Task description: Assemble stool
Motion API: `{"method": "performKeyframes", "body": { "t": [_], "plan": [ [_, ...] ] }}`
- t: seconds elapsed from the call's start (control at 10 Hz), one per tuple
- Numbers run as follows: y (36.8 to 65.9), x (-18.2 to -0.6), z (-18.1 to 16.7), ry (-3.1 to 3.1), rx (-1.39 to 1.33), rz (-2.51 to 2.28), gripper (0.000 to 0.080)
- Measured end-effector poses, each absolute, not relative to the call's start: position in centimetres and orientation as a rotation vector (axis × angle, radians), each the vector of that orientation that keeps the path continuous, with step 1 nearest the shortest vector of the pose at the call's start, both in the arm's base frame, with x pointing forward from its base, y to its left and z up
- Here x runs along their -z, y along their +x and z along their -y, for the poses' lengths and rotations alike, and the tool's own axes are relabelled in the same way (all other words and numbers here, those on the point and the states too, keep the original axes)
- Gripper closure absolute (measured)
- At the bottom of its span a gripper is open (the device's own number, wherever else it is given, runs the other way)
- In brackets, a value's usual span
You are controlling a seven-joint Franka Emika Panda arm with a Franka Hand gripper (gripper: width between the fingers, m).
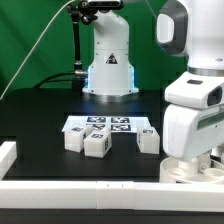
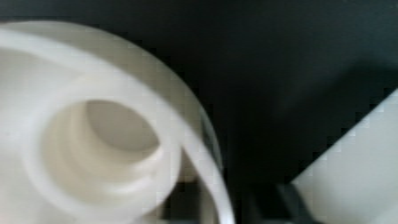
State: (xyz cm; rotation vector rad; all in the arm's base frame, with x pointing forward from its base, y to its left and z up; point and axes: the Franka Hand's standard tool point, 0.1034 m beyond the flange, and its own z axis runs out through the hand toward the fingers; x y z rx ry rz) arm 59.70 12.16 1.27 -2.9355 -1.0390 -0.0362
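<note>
Round seat fills the left half of the wrist view, close under the arm at the exterior view's right; legs by the marker board. Cannot tell the gripper's finger spread. Best to square on the rim first.
</note>
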Motion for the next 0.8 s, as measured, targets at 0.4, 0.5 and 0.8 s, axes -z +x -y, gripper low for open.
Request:
{"method": "performKeyframes", "body": {
  "t": [0.4, 0.5, 0.8],
  "plan": [
    [60.3, -2.6, -10.2, -2.943, 0.052, 1.052, 0.0172],
    [60.4, -3.9, -10.4, -2.952, 0.068, 1.038, 0.0172],
    [59.4, -7.2, -10.3, -2.979, 0.09, 0.991, 0.0151]
  ]
}}
